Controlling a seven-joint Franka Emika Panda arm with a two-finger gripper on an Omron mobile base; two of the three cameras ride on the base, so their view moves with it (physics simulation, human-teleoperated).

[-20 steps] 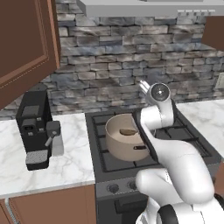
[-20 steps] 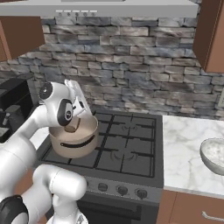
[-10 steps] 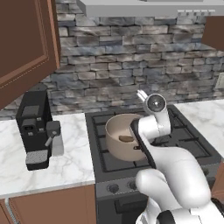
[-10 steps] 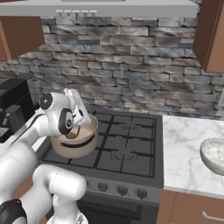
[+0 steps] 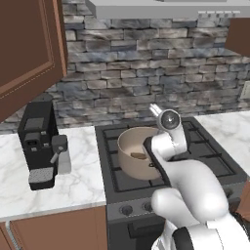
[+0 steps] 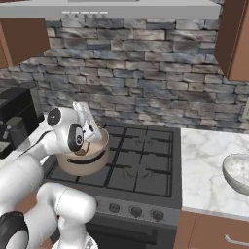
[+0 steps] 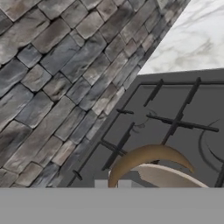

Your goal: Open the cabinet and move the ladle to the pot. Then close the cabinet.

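- The ladle is still in the gripper, its bowl lowered into the pot, on the stove's front-left burner.
- The cabinet door hangs open up and left of the pot; letting go of the ladle, then closing it, looks like what's left.
- The end effector sits just above the pot's far rim, in sight in the right base view; it is closed on the ladle.

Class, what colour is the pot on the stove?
Tan-beige; the pot shows best in the left base view.
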